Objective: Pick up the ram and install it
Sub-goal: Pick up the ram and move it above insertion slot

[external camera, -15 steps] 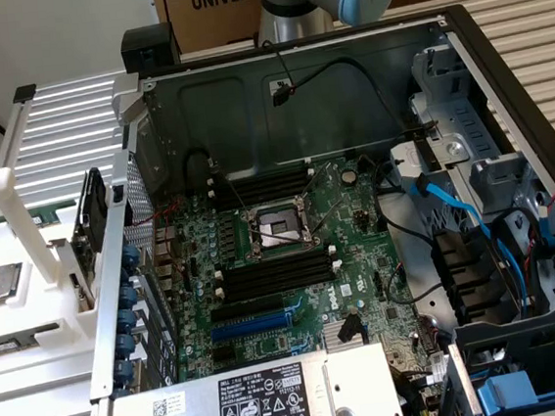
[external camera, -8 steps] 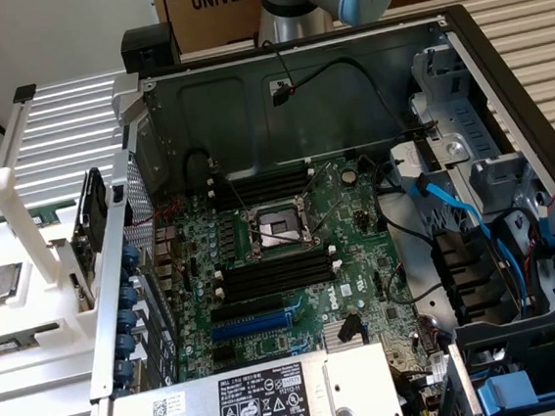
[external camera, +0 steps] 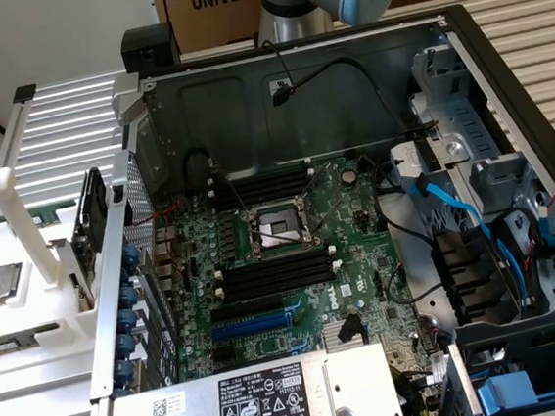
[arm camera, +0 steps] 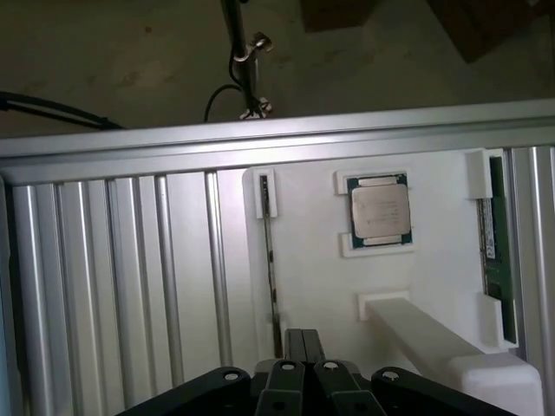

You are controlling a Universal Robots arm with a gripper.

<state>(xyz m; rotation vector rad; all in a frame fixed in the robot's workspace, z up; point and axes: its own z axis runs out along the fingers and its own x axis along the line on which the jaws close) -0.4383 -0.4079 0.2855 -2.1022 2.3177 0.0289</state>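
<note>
Ribbed aluminium table panels [external camera: 71, 110] run under everything, with a brown cardboard box [external camera: 209, 3] printed "UNIVERS" standing behind. An open grey desktop computer case [external camera: 458, 43] lies on its side, showing a green motherboard [external camera: 293, 265] with a bare silver processor socket [external camera: 277, 230] between rows of long black memory slots [external camera: 274, 275]. A blue expansion slot [external camera: 257, 322] sits below them, and a white label covers the silver power supply [external camera: 267, 406]; its print is too small to read.

In the wrist view, the black gripper [arm camera: 303, 345] hangs over a white plastic fixture [arm camera: 312, 260], its fingers pressed together and holding nothing. The ram [arm camera: 496, 251], a thin dark green stick, stands on edge in white clips at the fixture's side, well apart from the gripper. A silver square processor [arm camera: 380, 211] rests in its own recess between them.
</note>
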